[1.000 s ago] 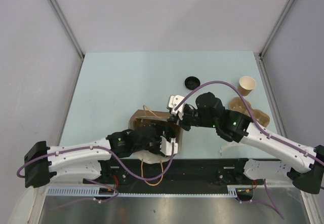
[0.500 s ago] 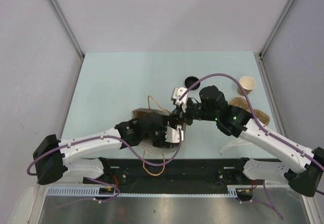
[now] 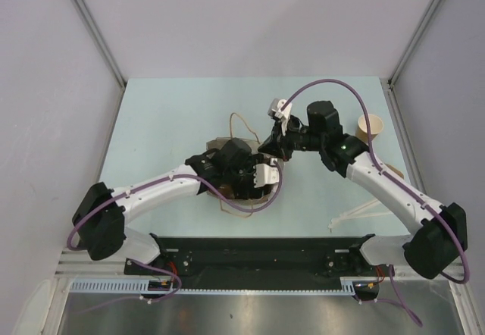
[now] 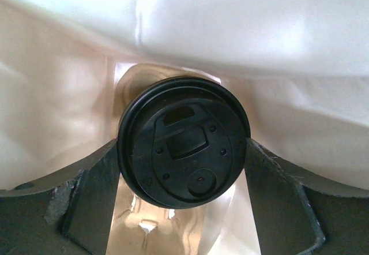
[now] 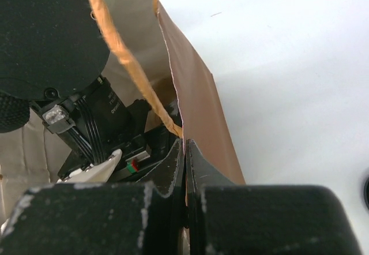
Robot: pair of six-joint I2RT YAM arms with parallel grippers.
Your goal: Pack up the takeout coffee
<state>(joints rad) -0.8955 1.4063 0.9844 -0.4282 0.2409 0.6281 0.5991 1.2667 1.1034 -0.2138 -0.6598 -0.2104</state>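
Note:
In the left wrist view the takeout coffee shows its round black lid [image 4: 183, 142]; the cup below it is hidden. My left gripper [image 4: 182, 146] holds it, a finger [image 4: 95, 191] on each side, deep inside the brown paper bag [image 4: 57, 93]. From above, my left gripper [image 3: 246, 174] is down in the bag [image 3: 214, 144]. My right gripper [image 3: 267, 147] is shut on the bag's rim. In the right wrist view its jaws [image 5: 185, 146] pinch the brown wall [image 5: 199, 105] beside a twine handle [image 5: 121, 53].
An open tan paper cup without a lid [image 3: 370, 126] stands at the back right. A thin white item [image 3: 355, 215] lies near the front right edge. The bag's twine handle [image 3: 241, 117] loops toward the back. My right arm covers the table to the bag's right.
Both arms and the bag have moved away from the near edge toward the table's middle. My left gripper stays inside the bag and my right keeps its hold on the rim.

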